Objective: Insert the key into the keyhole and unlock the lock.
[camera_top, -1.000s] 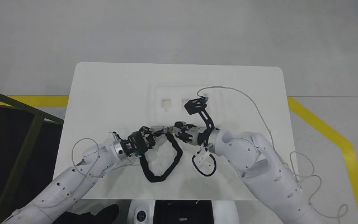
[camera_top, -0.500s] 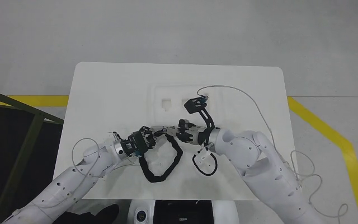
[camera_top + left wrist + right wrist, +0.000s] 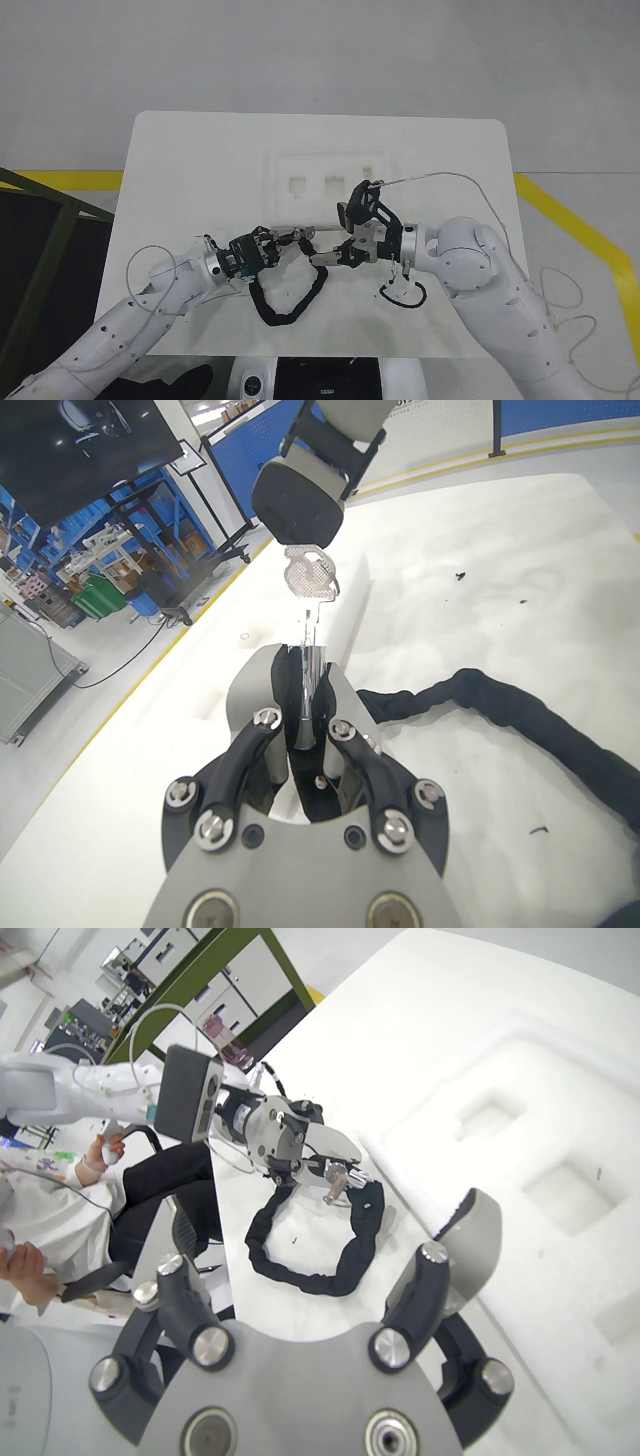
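A black fabric-sleeved chain lock lies looped on the white table. My left gripper is shut on its silver lock cylinder. The silver key sticks out of the cylinder's keyhole, head outward. In the top view the left gripper and key sit near the table's middle. My right gripper is open just beyond the key head. One of its fingertips hangs right at the key head. From the right wrist, the right gripper gapes wide, with the key and chain farther off.
A white foam tray with square recesses lies just behind the grippers, seen close beside the right gripper as the tray. The table's front edge runs close below the chain.
The right gripper has opened, turned and drawn back to the right, off the key. The key stays in the cylinder. The left gripper has held its place.
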